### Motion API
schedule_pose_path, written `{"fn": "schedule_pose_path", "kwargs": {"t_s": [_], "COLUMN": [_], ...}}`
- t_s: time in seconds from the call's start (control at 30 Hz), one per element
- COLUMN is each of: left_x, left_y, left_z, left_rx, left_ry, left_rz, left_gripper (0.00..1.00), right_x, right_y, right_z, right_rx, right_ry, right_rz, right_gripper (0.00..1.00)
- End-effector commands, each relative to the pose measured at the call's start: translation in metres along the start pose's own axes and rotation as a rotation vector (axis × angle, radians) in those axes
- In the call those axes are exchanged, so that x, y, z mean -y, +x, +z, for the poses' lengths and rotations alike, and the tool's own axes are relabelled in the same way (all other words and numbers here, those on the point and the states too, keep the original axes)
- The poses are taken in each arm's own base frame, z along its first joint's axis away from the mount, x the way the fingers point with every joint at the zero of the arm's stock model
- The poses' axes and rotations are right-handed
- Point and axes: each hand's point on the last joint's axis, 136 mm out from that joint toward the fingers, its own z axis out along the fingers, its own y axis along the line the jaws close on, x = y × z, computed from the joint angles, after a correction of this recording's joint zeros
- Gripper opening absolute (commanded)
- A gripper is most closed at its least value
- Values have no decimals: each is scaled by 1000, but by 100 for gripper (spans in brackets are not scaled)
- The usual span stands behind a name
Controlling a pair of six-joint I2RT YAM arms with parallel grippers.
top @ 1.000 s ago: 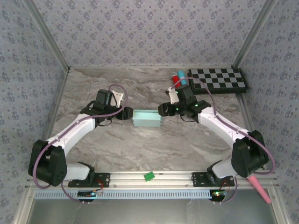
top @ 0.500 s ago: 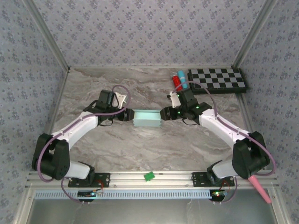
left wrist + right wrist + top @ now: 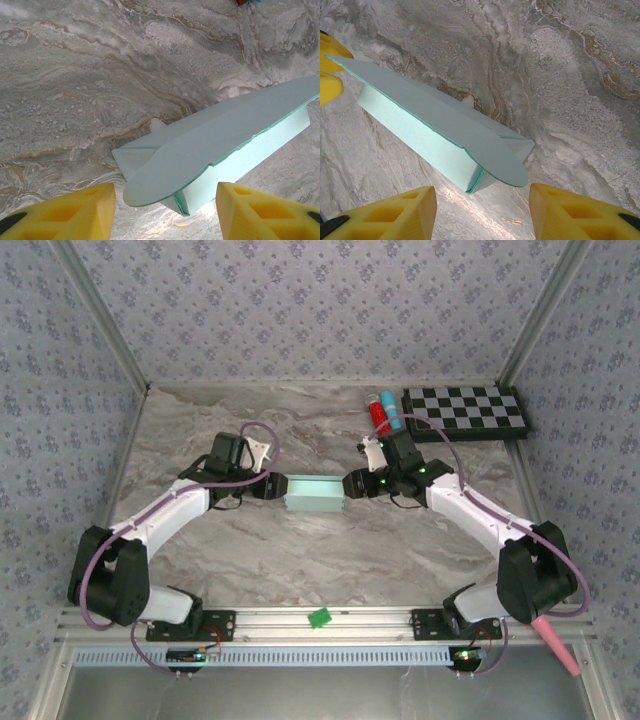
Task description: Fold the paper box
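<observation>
The paper box (image 3: pixel 314 493) lies near the middle of the surface (image 3: pixel 200 550), long axis running left to right, already raised into a shallow rectangular body. At each short end, a rounded flap of the top panel juts out past the end wall instead of being tucked in, and the left wrist view shows a small side flap (image 3: pixel 131 156) splayed beside it.

The left pincer (image 3: pixel 272 485) sits just off the box's left end and the right pincer (image 3: pixel 352 483) just off its right end. Both are spread open, holding nothing; in the wrist views the yellow fingers (image 3: pixel 75 210) stand either side of the box end without touching it.

The step in hand looks like closing the ends. It calls for:
- folding the side flap inward first, then bending the rounded flap down over it;
- pressing from both ends with matched force, since the light card will likely slide along the smooth surface if one side leads;
- contact along the crease, not mid-panel, because thin card dents easily.

The checkerboard (image 3: pixel 465 412) sits well apart at the far right corner.
</observation>
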Motion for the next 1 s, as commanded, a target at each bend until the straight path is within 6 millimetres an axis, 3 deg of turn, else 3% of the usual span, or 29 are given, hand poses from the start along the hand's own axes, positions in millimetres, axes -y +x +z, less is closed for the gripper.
{"fn": "schedule_pose_path", "kwargs": {"t_s": [0.0,0.97], "left_x": [7,22], "left_y": [-19,-16], "left_z": [-10,-5], "left_rx": [66,41], "left_ry": [7,108], "left_rz": [47,40], "left_gripper": [56,43], "right_x": [-4,-13], "right_y": [0,-4], "right_z": [3,7], "right_rx": [-10,-13], "right_ry": [-24,-67], "right_rz": [10,9], "right_gripper": [54,49]}}
